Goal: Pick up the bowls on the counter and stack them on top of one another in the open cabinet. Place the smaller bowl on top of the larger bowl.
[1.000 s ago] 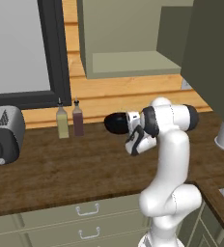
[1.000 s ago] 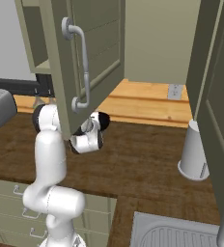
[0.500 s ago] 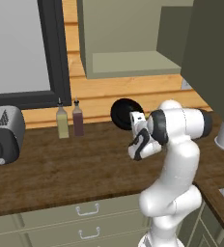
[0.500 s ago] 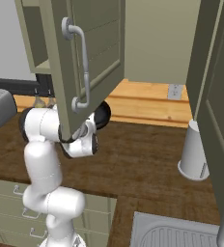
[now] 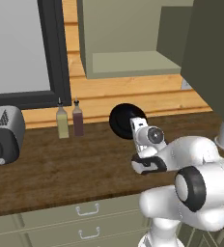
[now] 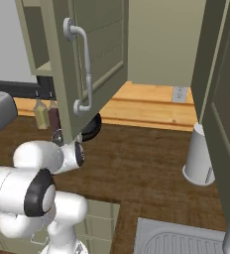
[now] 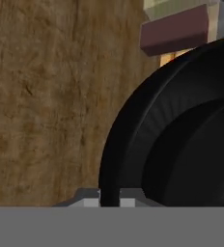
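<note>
A glossy black bowl (image 5: pixel 125 120) is held on edge above the dark wood counter (image 5: pixel 61 164), its round face turned toward the left base camera. My gripper (image 5: pixel 136 128) is shut on its rim. In the hand view the bowl (image 7: pixel 181 135) looms at the right, its rim pinched between my fingertips (image 7: pixel 91 201) at the bottom. In the right base view the bowl (image 6: pixel 93 128) peeks out below the cabinet door (image 6: pixel 82 59). The open cabinet's shelf floor (image 5: pixel 133 63) lies above and behind the bowl. I cannot tell which of the two bowls this is.
Two bottles (image 5: pixel 62 123) (image 5: pixel 78 119) stand left of the bowl by the dark-framed window, with a toaster (image 5: pixel 3 135) at the far left. A white cylinder (image 6: pixel 199 156) stands on the counter at right, and a sink (image 6: pixel 181 240) is in front of it.
The arm has folded back toward the base with its elbow swung close to the cameras. The bowl has shifted slightly right and turned up onto its edge.
</note>
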Available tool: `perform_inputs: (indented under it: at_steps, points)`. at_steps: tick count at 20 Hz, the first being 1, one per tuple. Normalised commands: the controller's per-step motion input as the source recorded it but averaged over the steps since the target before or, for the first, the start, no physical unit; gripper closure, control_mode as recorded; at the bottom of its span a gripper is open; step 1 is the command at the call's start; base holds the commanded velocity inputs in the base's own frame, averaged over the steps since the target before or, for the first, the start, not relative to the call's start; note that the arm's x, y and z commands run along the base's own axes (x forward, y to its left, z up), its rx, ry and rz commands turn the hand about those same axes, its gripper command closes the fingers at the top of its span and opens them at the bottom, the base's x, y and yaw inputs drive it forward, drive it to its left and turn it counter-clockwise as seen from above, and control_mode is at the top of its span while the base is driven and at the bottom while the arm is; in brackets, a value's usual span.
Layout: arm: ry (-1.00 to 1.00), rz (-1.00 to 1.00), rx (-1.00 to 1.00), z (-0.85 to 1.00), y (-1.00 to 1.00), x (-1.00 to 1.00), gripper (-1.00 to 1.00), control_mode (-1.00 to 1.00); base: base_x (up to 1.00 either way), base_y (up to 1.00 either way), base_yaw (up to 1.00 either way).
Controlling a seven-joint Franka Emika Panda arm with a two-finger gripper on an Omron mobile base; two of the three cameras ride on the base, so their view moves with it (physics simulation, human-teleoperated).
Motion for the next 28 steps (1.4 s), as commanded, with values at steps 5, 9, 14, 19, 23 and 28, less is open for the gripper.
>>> perform_inputs:
  at_steps: [5,9,14,19,23,28]
  points:
    - [0.38,0.0,-0.06,1.0,0.02,-1.0,1.0,-1.0,0.0,0.0,0.0]
    - [0.24,0.0,-0.06,1.0,0.0,-1.0,1.0,-1.0,0.0,0.0,0.0]
    - [0.06,0.0,-0.14,1.0,0.0,-0.86,1.0,-1.0,0.0,0.0,0.0]
    - [0.0,0.0,-0.2,1.0,0.0,-0.33,1.0,-1.0,0.0,0.0,0.0]
    - [0.0,0.0,-0.12,1.0,0.0,-0.01,1.0,-1.0,0.0,0.0,0.0]
    - [0.0,0.0,-0.04,1.0,0.0,0.03,1.0,-1.0,0.0,0.0,0.0]
